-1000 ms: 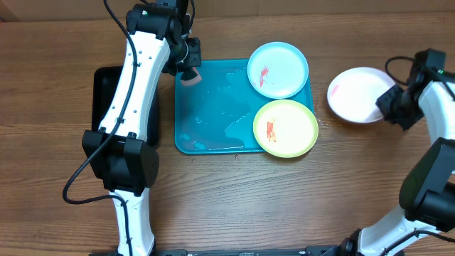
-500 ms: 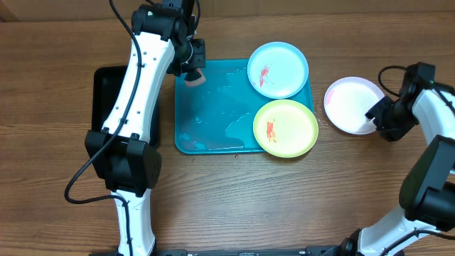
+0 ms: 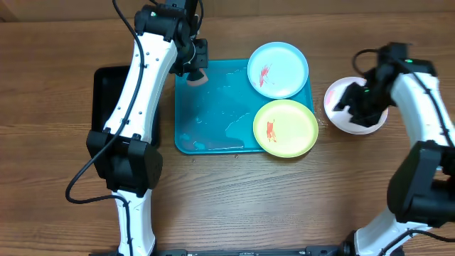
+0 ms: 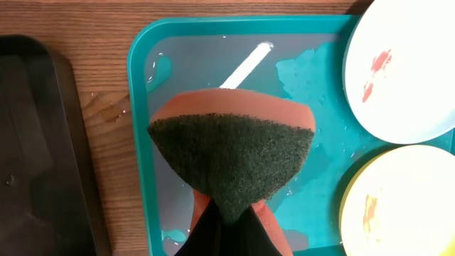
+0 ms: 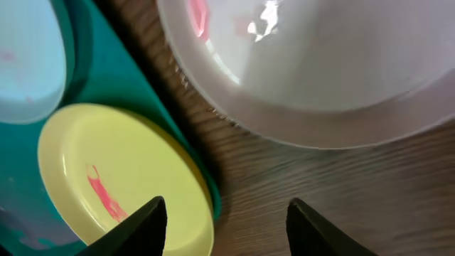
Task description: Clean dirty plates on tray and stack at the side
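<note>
White plate (image 3: 334,107): on table (image 3: 234,199) beside tray's (image 3: 213,114) right edge, just released; right gripper (image 3: 359,99) over it, jaws apart, empty. Left gripper (image 3: 193,60) pinched sponge (image 3: 196,78) above tray's far-left corner. Blue plate (image 3: 278,69) and green plate (image 3: 286,128), smeared, awaited cleaning on tray.

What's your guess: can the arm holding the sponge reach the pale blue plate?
Probably yes. The left end effector, shut on the sponge, hangs over a bare wet part of the tray; the pale blue plate lies beside it on that tray, with nothing between.
</note>
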`<state>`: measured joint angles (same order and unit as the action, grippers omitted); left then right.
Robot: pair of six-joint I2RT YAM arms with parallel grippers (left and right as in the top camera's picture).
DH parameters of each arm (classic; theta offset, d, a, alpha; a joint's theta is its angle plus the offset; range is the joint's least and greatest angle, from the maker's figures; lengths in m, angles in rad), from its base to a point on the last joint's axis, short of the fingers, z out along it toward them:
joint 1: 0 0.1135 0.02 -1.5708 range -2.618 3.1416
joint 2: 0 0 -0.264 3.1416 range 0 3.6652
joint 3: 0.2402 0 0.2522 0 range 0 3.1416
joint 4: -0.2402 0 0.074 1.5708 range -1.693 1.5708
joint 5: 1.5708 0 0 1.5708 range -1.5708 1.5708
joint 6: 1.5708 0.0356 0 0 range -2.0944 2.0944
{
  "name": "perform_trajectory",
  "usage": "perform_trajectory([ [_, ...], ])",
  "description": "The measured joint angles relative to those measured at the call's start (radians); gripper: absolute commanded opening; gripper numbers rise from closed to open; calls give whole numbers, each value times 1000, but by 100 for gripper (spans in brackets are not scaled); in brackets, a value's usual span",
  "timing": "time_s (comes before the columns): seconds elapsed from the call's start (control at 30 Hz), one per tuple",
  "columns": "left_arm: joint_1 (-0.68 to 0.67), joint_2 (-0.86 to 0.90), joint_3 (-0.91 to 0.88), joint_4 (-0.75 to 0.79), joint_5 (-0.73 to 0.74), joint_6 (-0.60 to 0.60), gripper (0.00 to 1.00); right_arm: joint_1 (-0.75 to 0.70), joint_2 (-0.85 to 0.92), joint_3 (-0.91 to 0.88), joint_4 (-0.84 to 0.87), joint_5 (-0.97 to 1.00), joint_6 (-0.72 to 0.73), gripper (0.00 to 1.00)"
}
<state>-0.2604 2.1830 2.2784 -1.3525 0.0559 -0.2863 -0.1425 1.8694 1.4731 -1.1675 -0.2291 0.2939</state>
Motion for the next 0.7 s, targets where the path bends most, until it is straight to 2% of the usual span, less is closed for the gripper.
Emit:
perform_trajectory([
  [0.2,0,0,0,0,0,0,4,119,0,-86,96,51,-16,52],
  [0.47,-2,0,0,-1,0,0,4,166,0,-180,212,89,-32,45],
  [0.63,-2,0,0,-1,0,0,4,166,0,-228,229,98,-59,22],
  [0.7,-2,0,0,-2,0,0,4,166,0,-233,230,99,-64,17],
])
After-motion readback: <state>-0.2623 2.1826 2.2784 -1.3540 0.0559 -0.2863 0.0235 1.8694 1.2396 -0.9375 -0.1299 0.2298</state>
